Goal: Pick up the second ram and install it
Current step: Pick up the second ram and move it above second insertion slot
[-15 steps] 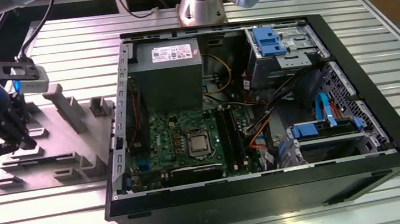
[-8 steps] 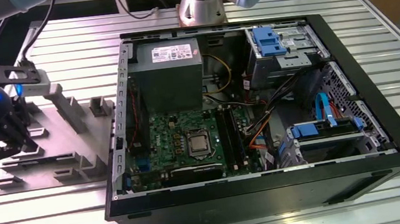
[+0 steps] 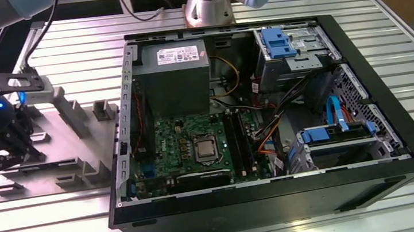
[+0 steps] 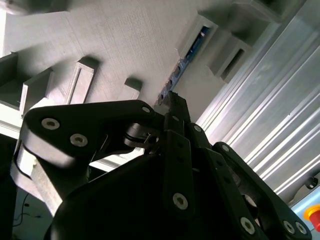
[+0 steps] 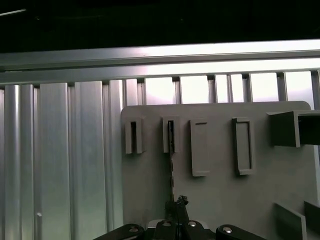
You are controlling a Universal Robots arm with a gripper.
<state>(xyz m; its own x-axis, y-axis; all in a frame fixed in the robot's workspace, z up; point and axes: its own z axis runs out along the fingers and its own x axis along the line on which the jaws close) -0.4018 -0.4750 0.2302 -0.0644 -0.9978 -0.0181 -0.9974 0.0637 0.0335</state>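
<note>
Gripper first: the black linkage-fingered gripper (image 4: 173,100) is down over the holder, fingers drawn nearly together. The stick runs straight in between the tips, so I read this as a pinch on the stick's near end.

And there it is, the second ram (image 4: 199,40), a long, thin blue-green circuit stick. It stands on its edge in the slotted blocks of the flat grey plastic fixture plate (image 4: 115,45). In the first wrist view it shows edge-on as a thin dark line (image 5: 171,137) running from one slotted block towards the fingertips, so it looks seated in the fixture, not lifted.

Out from there, the fixture lies on the ribbed aluminium table (image 3: 49,225), just beside the open black computer tower case (image 3: 277,198) on the exterior view's left. Inside the case lies the large green square circuit board (image 3: 174,134), with the long narrow black slot strips (image 3: 238,141) beside the processor.

Now the worries. A hold near one end, not the middle, would let the stick lever. Any tilt on the way up could jam it against the block walls or drag the fixture along. So thin an edge offers little to grip, so it could twist or slip between the tips. The case wall stands between fixture and board, and orange and black cables (image 3: 267,141) lie close to the slot strips, so both could snag a low or crooked carry.
</note>
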